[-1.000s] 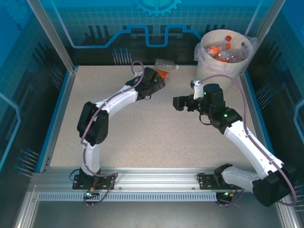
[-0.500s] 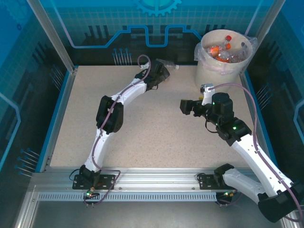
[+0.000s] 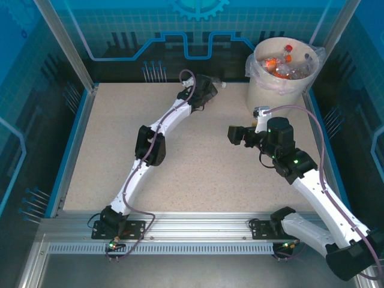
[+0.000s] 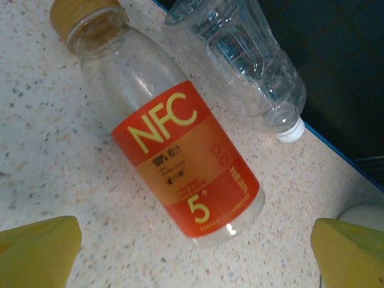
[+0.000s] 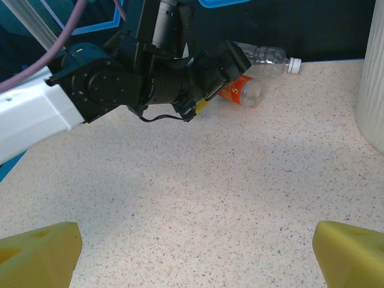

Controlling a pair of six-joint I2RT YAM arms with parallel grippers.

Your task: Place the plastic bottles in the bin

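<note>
Overhead, left arm: reached across the desk [image 3: 192,180] to its far edge, the left pincer [image 3: 208,92] low there, well left of the bin [image 3: 264,96]; the black wrist covered its fingers, so their spread could not be told from above.
Overhead, bin: stood at the far right corner, bag-lined, with bottles in the bin [image 3: 282,65] showing red and orange.
Overhead, loose bottle: the white cap of the clear bottle [image 3: 222,84] poked out beside the wrist.
Overhead, right pincer [image 3: 234,134]: hung mid-desk in front of the bin, pointing left.
Left wrist, pincer: yellow fingertips [image 4: 36,249] stood wide apart at the lower corners, holding nothing.
Left wrist, orange-labelled bottle [image 4: 186,162]: lay on its side on the speckled desk, "NFC" legible, gold cap at upper left, its base between the fingertips.
Left wrist, clear bottle: lay just beside it along the blue edge; contact could not be told.
Right wrist, pincer: yellow tips [image 5: 36,252] spread wide and empty over bare desk.
Right wrist, beyond: the left arm's wrist hung over the orange-labelled bottle, the clear bottle behind it, the bin's ribbed wall at far right.
</note>
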